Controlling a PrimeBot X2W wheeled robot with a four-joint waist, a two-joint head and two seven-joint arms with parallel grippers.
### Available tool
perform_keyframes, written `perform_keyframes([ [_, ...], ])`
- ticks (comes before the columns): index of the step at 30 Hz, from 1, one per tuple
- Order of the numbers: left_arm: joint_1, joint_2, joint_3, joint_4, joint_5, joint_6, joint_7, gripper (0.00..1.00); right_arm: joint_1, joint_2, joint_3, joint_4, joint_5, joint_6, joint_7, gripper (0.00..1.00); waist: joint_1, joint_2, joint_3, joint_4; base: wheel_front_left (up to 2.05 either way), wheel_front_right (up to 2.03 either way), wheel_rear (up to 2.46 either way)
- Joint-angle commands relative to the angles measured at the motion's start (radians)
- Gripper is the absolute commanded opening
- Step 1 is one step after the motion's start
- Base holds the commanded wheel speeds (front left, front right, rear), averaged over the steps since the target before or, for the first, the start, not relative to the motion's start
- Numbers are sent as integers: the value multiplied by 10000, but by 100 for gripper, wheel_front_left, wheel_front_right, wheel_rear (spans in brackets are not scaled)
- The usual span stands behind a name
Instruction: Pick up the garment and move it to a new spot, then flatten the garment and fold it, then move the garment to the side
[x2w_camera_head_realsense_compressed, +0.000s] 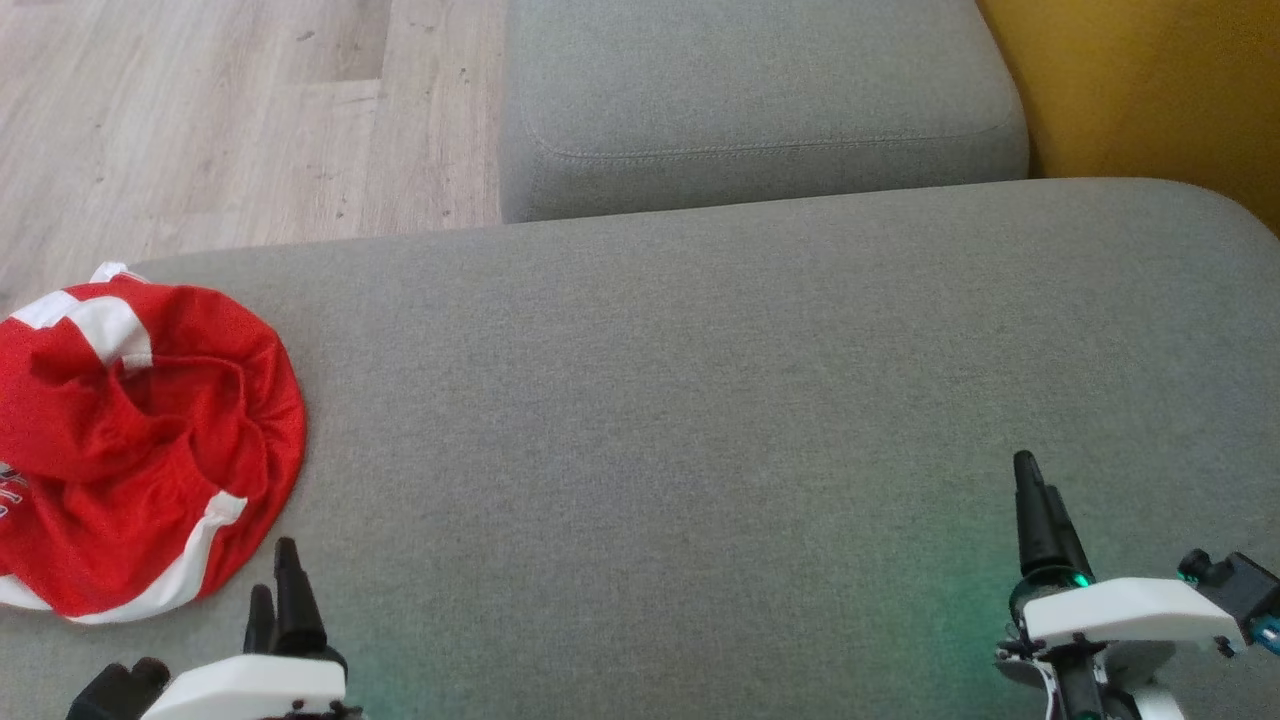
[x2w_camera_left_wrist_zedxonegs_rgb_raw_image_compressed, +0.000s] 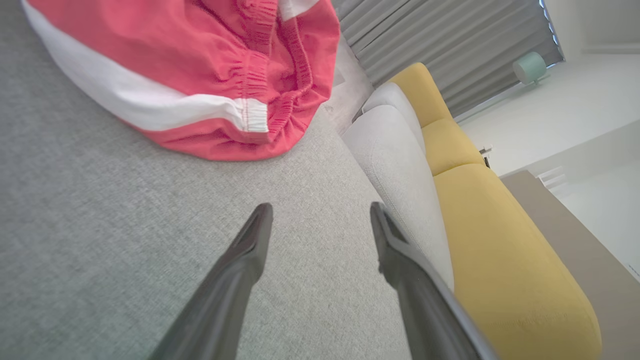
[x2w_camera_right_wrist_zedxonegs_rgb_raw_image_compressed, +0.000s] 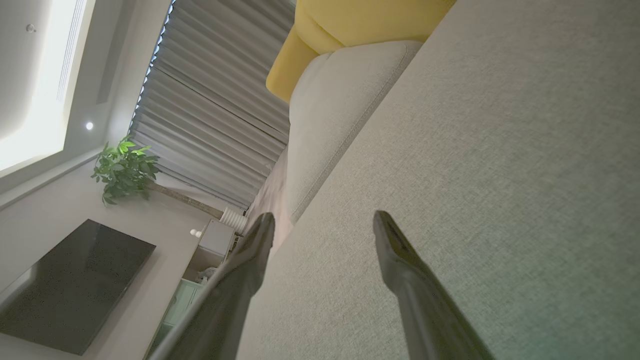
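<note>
Near the front edge of the grey sofa cushion (x2w_camera_head_realsense_compressed: 700, 400), the left pincer (x2w_camera_head_realsense_compressed: 275, 585) and right pincer (x2w_camera_head_realsense_compressed: 1037, 478) are positioned with fingers spread wide, each holding nothing. Just beyond the left pincer, the crumpled red-and-white garment (x2w_camera_head_realsense_compressed: 140, 440) lies at the cushion's left edge, untouched. A second grey cushion (x2w_camera_head_realsense_compressed: 760, 90) and yellow upholstery (x2w_camera_head_realsense_compressed: 1150, 90) lie past the far edge.

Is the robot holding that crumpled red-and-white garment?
No, the crumpled red-and-white fabric garment lies on the grey fabric cushion, apart from the open left end effector.
</note>
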Motion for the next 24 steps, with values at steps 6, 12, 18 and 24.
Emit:
perform_keyframes([
  [6,-234,78,-85,-535,1042,202,-259,100,-312,-69,394,-417,-959,-3,-283,100,0,0,-67,-39,0,0,0],
  [12,-146,81,-224,-606,1775,335,-437,100,-305,-73,566,-383,-1612,-4,-461,100,0,0,-139,-66,0,0,0],
  [18,-70,84,-307,-626,2333,443,-586,100,-295,-77,708,-409,-2251,-4,-608,100,0,0,-204,-75,0,0,0],
  [24,16,87,-394,-722,3061,596,-764,100,-286,-81,905,-455,-3003,-4,-785,100,0,0,-276,-89,0,0,0],
])
